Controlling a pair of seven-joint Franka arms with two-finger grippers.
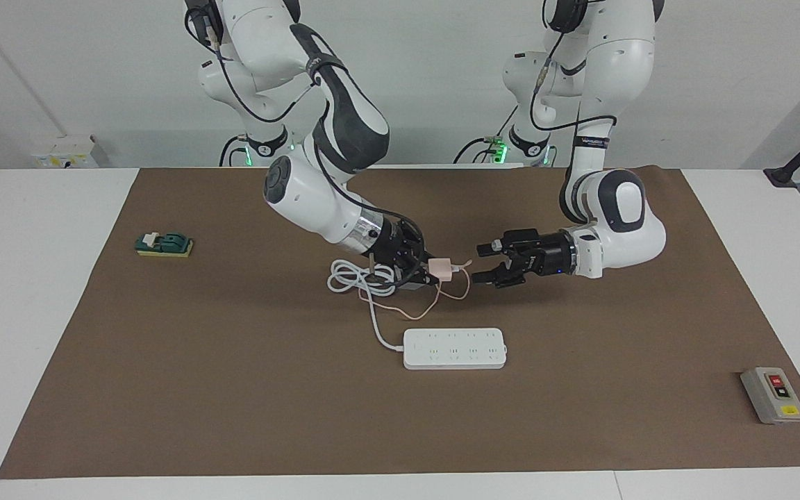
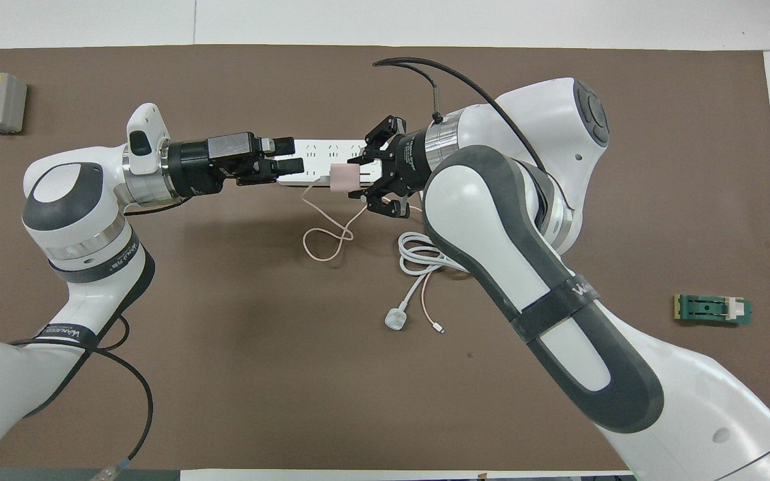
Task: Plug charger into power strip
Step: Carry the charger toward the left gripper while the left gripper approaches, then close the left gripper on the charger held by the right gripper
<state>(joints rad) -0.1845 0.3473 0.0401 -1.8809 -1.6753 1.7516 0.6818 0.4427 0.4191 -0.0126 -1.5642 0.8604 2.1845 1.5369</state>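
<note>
My right arm reaches in from its base, elbow raised and forearm sloping down toward the middle of the surface. Its wrist slants downward, and the right pincer (image 1: 435, 273) is clamped tight at the fingertips, pointing at the other arm. My left arm bends down from its shoulder, its wrist turned level toward the right one. The left pincer (image 1: 485, 262) hangs in the air with its fingers (image 1: 489, 247) spread wide, facing the right pincer across a small gap.
</note>
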